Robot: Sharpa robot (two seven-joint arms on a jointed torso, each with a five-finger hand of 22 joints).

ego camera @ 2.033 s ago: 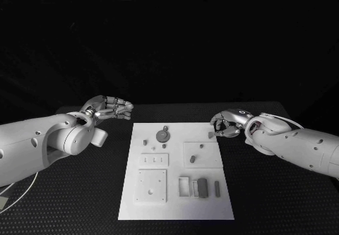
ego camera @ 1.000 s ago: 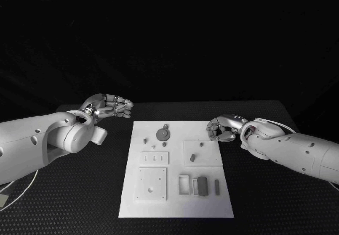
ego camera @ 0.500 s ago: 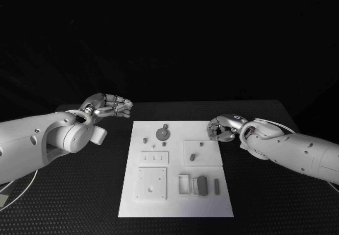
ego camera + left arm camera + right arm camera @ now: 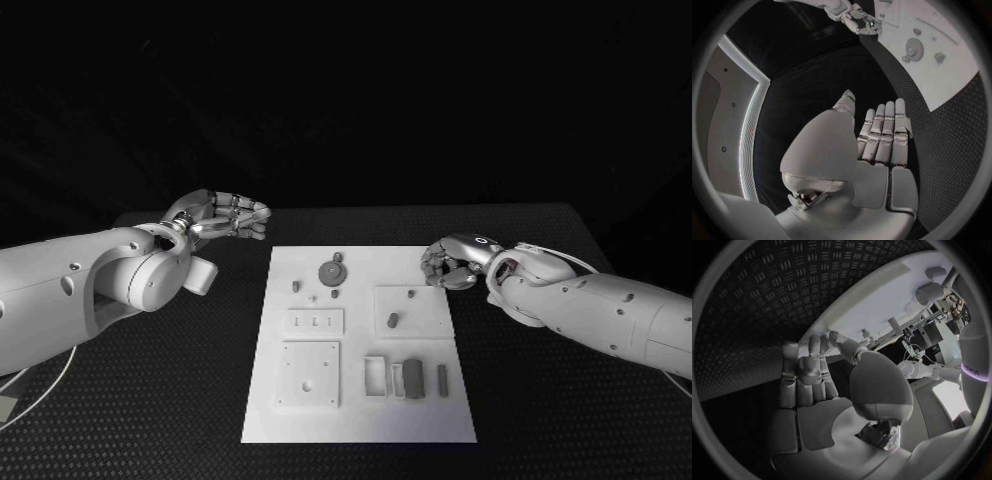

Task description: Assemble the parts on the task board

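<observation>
— Since the earlier frames, what has moved on the task board (image 4: 361, 420)?
— None of the parts, as far as I can see. The right hand (image 4: 456, 263) has moved only slightly, its fingertips still over the board's far right corner, with its fingers curled in. A small piece seemed to sit at its fingertips two seconds ago; whether it holds one now I cannot tell.
— And the left hand (image 4: 219, 217)?
— It has stayed off the board's far left corner, well apart from every part. Its fingers are curled, and the left wrist view shows them lying side by side with nothing in them.
— Where do the parts lie?
— A round disc (image 4: 333, 271) sits near the far end of the board, with small pegs (image 4: 296, 288) beside it. A slim peg (image 4: 392, 321) lies on the square plate (image 4: 413, 314) toward the right. Dark bars (image 4: 414, 380) rest near the board's near right corner.
— How far along is the job, would you say?
— Early, I judge. Most pieces look loose, and the lower left plate (image 4: 310, 378) shows open holes. Nearly all the fitting seems left.
— What is closest to the right hand?
— The square plate's far corner, and a tiny peg (image 4: 411, 295) on it, near the fingers but apart from them.
</observation>
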